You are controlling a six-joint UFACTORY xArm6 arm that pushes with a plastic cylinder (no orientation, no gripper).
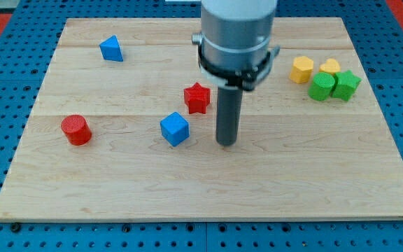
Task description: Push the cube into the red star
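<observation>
Blue cube (175,129) sits near the middle of the table (201,199), toward the view's bottom. Our tip (227,143) rests just to its right, close but not touching. We have no fingers here, only a straight dark rod, so nothing opens or pinches. Red star (197,97) lies just above the cube and a bit to the right. We think the tip must get under the cube, on its lower left, then push up. The rod stands straight up.
</observation>
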